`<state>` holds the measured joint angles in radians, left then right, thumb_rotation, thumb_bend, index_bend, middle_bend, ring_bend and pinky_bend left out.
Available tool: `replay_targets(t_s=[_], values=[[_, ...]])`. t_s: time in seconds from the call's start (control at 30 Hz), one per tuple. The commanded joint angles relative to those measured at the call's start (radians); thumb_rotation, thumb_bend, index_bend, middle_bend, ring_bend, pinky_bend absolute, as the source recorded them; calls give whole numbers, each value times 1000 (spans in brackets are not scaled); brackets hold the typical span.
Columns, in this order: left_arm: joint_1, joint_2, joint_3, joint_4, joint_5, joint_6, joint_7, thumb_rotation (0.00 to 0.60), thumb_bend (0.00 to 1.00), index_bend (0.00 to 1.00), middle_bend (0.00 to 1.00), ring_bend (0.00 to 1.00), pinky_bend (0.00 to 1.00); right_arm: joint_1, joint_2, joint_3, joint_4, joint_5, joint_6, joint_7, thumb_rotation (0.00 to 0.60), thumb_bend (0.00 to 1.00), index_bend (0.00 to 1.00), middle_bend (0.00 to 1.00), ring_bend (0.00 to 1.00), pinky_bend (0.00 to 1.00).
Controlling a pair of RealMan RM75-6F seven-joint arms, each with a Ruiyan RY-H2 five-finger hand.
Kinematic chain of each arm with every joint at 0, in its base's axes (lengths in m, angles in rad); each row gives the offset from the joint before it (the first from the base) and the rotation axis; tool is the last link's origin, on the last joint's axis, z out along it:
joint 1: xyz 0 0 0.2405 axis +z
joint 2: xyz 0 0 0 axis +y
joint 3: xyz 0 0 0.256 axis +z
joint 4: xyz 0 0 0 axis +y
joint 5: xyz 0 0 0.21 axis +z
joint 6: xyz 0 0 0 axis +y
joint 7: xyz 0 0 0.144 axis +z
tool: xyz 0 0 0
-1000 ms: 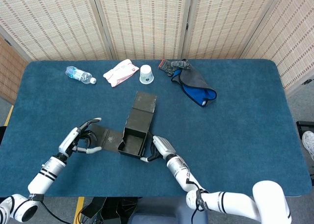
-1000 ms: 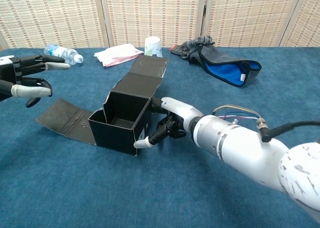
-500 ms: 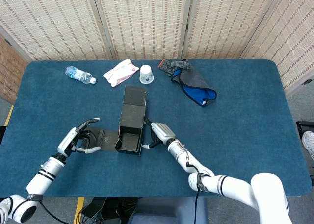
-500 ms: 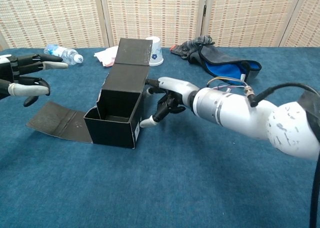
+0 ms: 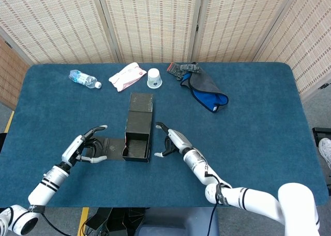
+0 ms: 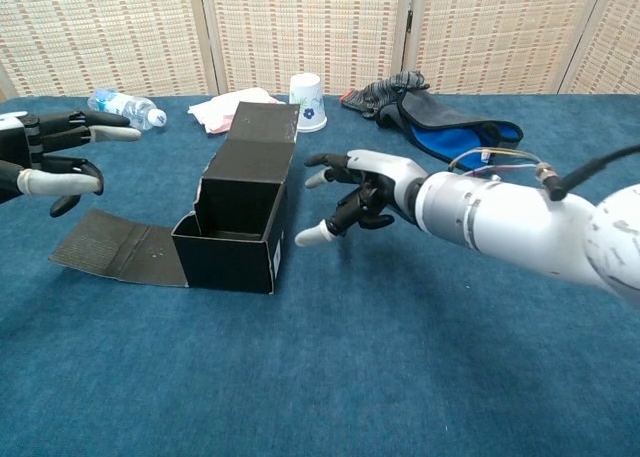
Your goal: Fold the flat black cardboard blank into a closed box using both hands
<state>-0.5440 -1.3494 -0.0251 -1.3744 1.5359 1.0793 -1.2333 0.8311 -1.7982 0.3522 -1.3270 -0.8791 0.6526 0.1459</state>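
Box (image 5: 137, 138) stands before cup (image 5: 154, 78), wipes (image 5: 126, 76), bottle (image 5: 84, 79).

No legible text anywhere. Black cardboard box (image 6: 238, 239): small pale label low on the right side face near its front corner, print too small to read. Paper cup (image 6: 307, 93): bluish motif, no readable words. Water bottle (image 5: 84, 79): label blurred. Pink-and-white packet (image 5: 127, 75): markings indistinct.
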Motion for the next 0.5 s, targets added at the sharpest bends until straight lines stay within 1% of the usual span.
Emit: replay_targets(t_s=[0.03,0.2,0.37,0.5], values=[[-2,-2,0,0,1,-3,-7,600,91,162,132,485,698,-42,30,-46,-69,38,47,-29,600,1,0,63,655,1000],[-3,-2,2,-4,9,2,-11,600,91,161,127,486,698,-50,-23,-65,-73,61,96,-50,600,0,0,59,654,1000],[0,5,5,-5,9,6,-17,600,91,161,126,486,698,-50,-90,-62,-36,45,130,-45,600,0,0,69,654,1000],[4,9,8,-2,6,8,-29,600,91,161,126,487,698,-53,-122,-53,-13,20,147,-32,600,0,0,80,654,1000]])
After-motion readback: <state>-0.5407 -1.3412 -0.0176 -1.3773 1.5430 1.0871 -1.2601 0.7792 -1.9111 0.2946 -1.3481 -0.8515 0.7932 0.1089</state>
